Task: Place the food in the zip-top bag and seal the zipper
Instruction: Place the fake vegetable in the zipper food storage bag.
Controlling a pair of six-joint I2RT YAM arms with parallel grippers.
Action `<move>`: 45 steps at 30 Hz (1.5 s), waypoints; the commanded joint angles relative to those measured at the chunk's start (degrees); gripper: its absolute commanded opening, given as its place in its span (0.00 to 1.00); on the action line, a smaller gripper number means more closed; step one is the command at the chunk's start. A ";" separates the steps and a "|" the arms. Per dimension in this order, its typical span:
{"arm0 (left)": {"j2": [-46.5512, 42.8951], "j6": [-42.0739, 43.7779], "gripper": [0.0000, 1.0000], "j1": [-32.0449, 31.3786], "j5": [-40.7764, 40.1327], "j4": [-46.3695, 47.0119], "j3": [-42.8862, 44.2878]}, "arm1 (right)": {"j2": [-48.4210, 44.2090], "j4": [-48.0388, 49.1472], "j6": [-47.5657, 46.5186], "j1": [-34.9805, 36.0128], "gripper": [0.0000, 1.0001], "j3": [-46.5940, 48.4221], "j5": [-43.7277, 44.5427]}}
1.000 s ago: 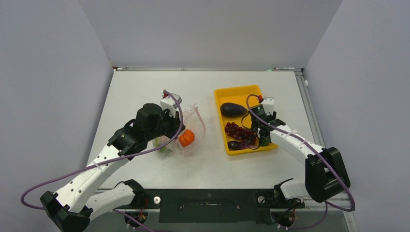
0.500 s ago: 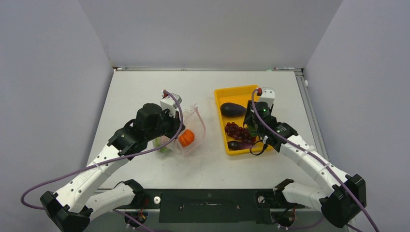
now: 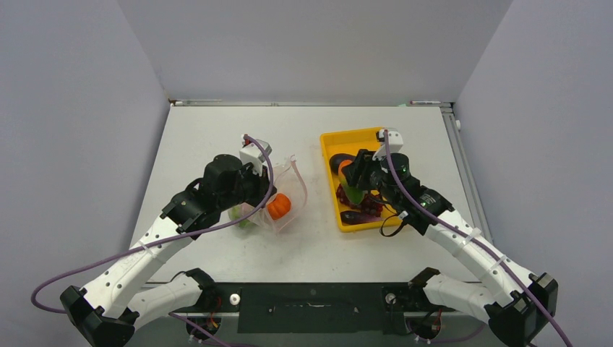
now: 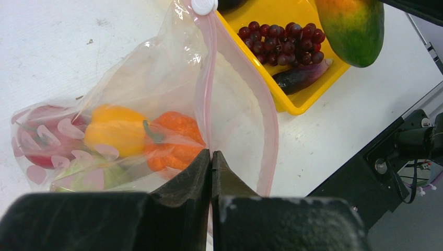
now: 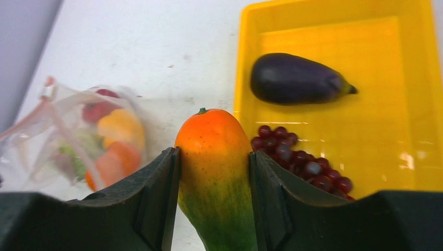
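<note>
Over the yellow tray's (image 5: 376, 104) left side, the right jaws pinch an orange-and-green mango-like piece (image 5: 214, 183). Left of the tray, the left jaws are pressed together on the zip-top bag's (image 4: 156, 78) edge by the zipper (image 4: 209, 78), holding its mouth open, pumpkin (image 4: 175, 138) inside. Loading looks midway, with eggplant (image 5: 298, 78) and grape cluster (image 5: 303, 162) waiting in the tray, so next the piece must travel left and drop through that floppy mouth.

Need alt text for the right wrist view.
The right gripper holds an orange-and-green toy mango. Behind it, a yellow tray holds a purple eggplant and red grapes; the partly filled zip-top bag lies at left.
</note>
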 commanded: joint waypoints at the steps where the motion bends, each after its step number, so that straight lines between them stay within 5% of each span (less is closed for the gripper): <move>1: -0.55 0.34 0.00 -0.26 -0.61 0.31 0.99 | -0.65 7.80 3.46 1.92 0.05 2.61 -10.87; 15: -0.72 0.33 0.00 -0.21 -0.30 0.38 0.95 | 6.06 15.88 9.59 15.76 0.05 6.67 -8.14; 45: -8.33 -1.50 0.00 0.39 -2.84 4.84 -1.31 | 16.14 31.93 26.82 24.38 0.05 -0.30 7.62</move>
